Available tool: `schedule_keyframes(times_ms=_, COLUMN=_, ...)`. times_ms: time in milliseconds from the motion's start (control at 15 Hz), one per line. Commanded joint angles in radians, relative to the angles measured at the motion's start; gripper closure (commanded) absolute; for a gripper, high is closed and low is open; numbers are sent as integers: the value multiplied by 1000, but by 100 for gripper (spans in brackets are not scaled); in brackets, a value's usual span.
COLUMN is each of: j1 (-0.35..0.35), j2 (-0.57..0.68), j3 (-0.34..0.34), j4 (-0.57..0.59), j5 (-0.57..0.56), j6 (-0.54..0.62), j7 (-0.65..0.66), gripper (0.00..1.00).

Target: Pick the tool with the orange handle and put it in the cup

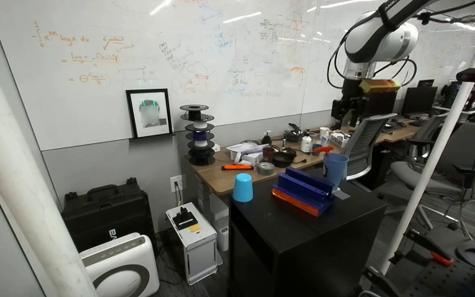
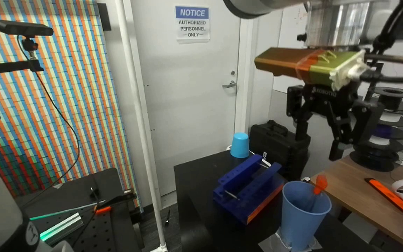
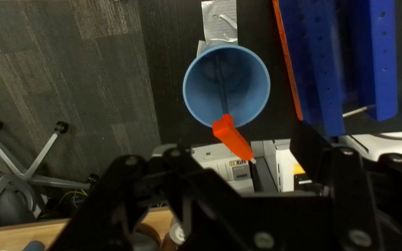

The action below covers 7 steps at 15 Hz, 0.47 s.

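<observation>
The tool with the orange handle stands tilted in a blue cup, its dark shaft inside and its orange handle leaning over the rim. The handle shows in both exterior views [image 1: 323, 150] [image 2: 320, 184] and in the wrist view [image 3: 234, 137]. The blue cup [image 1: 336, 170] is upright, and it also shows in an exterior view [image 2: 301, 224] and the wrist view [image 3: 257, 87]. A light-blue cup [image 1: 243, 187] stands upside down at the far corner; it also shows here [image 2: 240, 145]. My gripper [image 2: 318, 143] is open and empty, above the blue cup and apart from the tool; it also shows here [image 1: 346, 123].
A dark blue and orange grooved block [image 1: 303, 190] lies between the cups on the black cabinet [image 1: 299, 231]. Silver tape [image 3: 220, 22] is at the blue cup's base. A cluttered wooden desk [image 1: 221, 181] adjoins, with an orange-and-black tool [image 2: 394, 197] and a spool stack [image 1: 200, 140].
</observation>
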Motion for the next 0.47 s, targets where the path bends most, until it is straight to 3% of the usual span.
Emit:
schedule_keyframes(times_ms=0, j1=-4, j2=-246, j3=6, j4=-129, j5=50, j6=-82, j7=29, gripper=0)
schedule_keyframes(times_ms=200, j1=-18, j2=-415, j3=-5, j4=-222, j5=51, j6=-237, j7=49, gripper=0)
schedule_keyframes(times_ms=333, j1=-51, j2=-491, j3=-20, j4=-265, j5=41, j6=-403, j7=105, gripper=0)
schedule_keyframes(times_ms=400, j1=-27, j2=-388, j3=-9, j4=-195, j5=38, j6=-326, j7=68, gripper=0)
